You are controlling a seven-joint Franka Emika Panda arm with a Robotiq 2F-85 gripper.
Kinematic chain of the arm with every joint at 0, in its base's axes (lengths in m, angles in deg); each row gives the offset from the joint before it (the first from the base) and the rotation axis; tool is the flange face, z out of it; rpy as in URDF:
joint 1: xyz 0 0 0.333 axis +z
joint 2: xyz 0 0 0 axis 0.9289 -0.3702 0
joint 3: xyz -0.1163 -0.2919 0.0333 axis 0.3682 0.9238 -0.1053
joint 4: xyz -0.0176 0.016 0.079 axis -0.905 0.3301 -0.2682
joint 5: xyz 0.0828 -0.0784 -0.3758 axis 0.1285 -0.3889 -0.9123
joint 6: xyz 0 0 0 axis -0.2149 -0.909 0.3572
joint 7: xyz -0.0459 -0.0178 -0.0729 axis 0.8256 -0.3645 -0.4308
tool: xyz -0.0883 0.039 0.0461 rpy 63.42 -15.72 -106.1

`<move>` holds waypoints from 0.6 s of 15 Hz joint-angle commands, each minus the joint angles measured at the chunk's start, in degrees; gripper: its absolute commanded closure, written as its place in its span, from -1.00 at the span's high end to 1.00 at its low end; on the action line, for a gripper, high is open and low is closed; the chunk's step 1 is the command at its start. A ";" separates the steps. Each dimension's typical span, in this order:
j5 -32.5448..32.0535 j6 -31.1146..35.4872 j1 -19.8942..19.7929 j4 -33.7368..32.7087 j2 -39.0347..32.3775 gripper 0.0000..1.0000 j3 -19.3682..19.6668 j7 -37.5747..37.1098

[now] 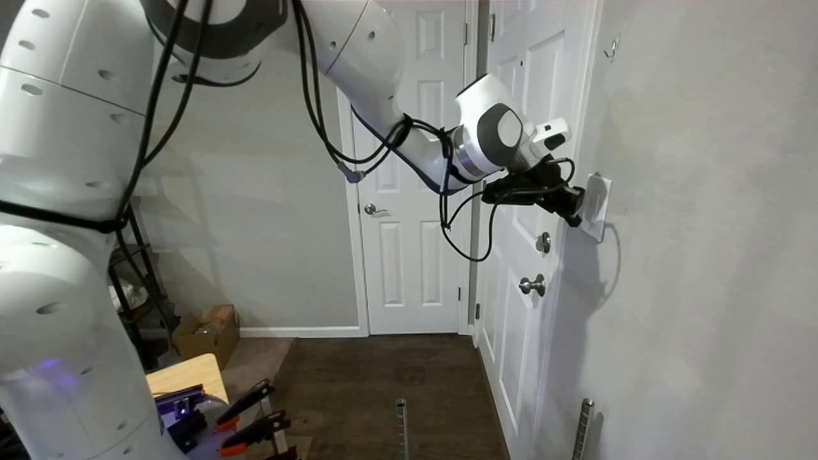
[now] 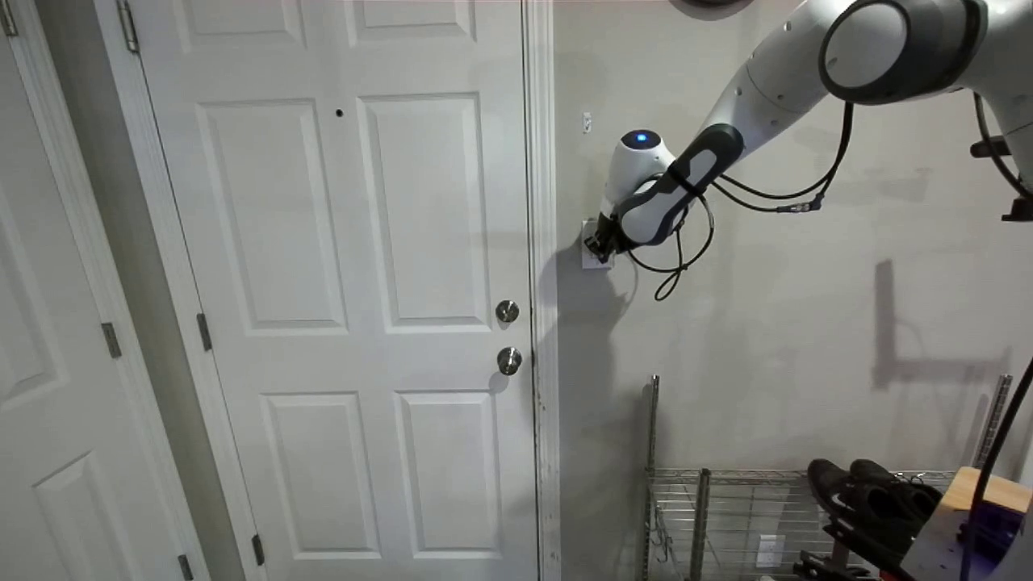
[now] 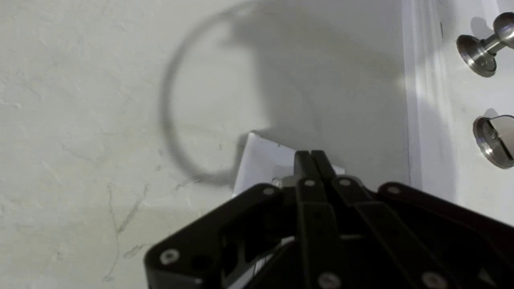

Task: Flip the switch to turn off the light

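Observation:
The switch is a small white upright wall plate [image 1: 597, 207] on the grey wall beside the door. It also shows in an exterior view [image 2: 597, 264], partly behind the gripper, and in the wrist view [image 3: 259, 164], where the fingers hide most of it. My gripper [image 1: 577, 221] is right at the plate. Its black fingertips also show in an exterior view [image 2: 597, 248] and lie together over the plate in the wrist view [image 3: 311, 153], with nothing between them. Whether the tips touch the plate or lever I cannot tell. The lever itself is hidden behind the fingers.
The white panelled door [image 2: 420, 355] stands beside the plate, with a deadbolt [image 1: 543, 243] and a round knob [image 1: 532, 285] sticking out below the gripper's height. A small wall hook [image 1: 612, 48] is above the plate. A wire rack [image 2: 726, 478] stands low against the wall.

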 commanded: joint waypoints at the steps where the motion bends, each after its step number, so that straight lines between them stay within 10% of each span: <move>1: -1.07 0.74 0.53 -3.18 -2.53 -0.90 1.64 -1.49; 9: -0.98 0.29 1.26 -7.31 -5.32 -0.90 3.21 -1.46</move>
